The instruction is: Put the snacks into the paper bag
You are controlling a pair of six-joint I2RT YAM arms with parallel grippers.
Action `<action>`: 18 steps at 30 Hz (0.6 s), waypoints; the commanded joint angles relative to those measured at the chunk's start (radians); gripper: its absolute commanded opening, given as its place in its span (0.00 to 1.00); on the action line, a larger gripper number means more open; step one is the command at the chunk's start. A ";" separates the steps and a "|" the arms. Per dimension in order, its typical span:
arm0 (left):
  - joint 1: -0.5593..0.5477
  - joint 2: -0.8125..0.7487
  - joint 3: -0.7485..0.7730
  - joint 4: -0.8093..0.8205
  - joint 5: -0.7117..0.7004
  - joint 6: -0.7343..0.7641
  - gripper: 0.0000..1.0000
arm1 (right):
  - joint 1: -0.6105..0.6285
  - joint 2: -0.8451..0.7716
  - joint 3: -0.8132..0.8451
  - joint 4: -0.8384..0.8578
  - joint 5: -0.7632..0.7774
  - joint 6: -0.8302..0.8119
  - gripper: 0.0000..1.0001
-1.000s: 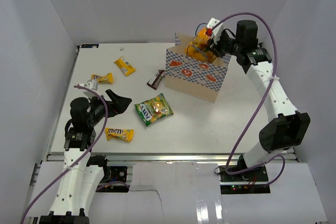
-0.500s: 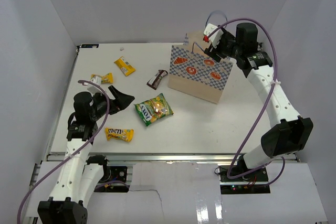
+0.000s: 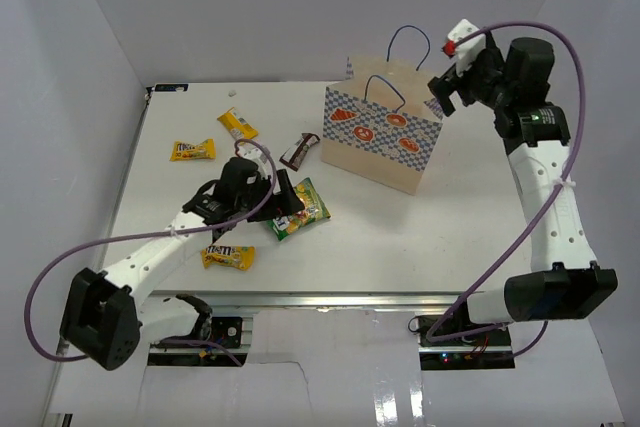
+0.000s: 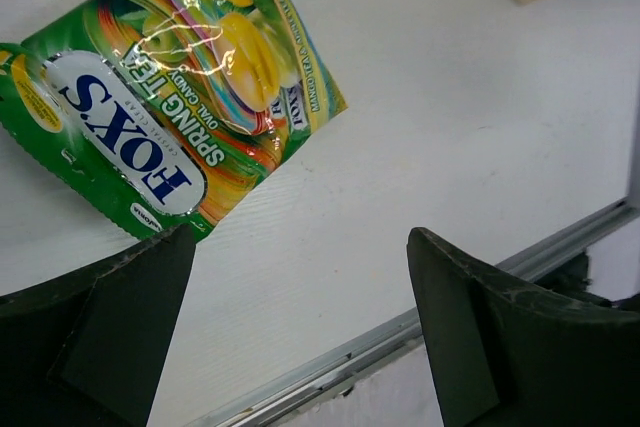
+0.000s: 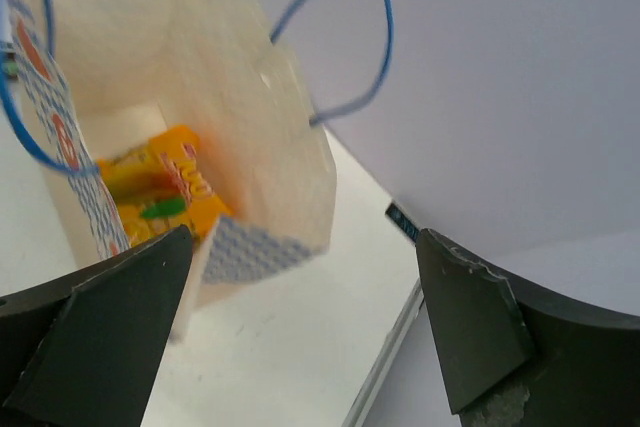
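Note:
The paper bag (image 3: 385, 142) stands upright at the back of the table. Inside it lies the orange-yellow pouch (image 5: 165, 187), seen past the bag's wall (image 5: 250, 117). My right gripper (image 3: 447, 89) hangs open and empty above the bag's right side (image 5: 300, 242). My left gripper (image 3: 283, 202) is open just at the green-yellow bag (image 3: 310, 205), whose corner lies by one finger (image 4: 130, 287) in the left wrist view (image 4: 170, 87). Three yellow packs (image 3: 192, 150) (image 3: 237, 125) (image 3: 228, 256) and the brown bar (image 3: 298, 151) lie on the table.
White walls close in the table on the left, back and right. The metal front rail (image 4: 400, 332) runs along the table's front edge. Blue cord handles (image 3: 410, 42) stick up from the bag.
My right gripper opened, left the orange-yellow pouch in the bag and rose up and to the right. My left arm swung right, over to the green-yellow bag.

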 commanded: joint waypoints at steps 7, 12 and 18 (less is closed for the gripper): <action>-0.096 0.106 0.105 -0.213 -0.406 -0.080 0.98 | -0.247 -0.253 -0.396 -0.178 -0.272 -0.033 0.96; -0.090 0.259 0.099 -0.153 -0.374 -0.091 0.98 | -0.247 -0.270 -0.531 -0.265 -0.332 -0.108 0.95; -0.080 0.397 0.133 -0.075 -0.352 -0.091 0.98 | -0.247 -0.266 -0.579 -0.282 -0.375 -0.125 0.95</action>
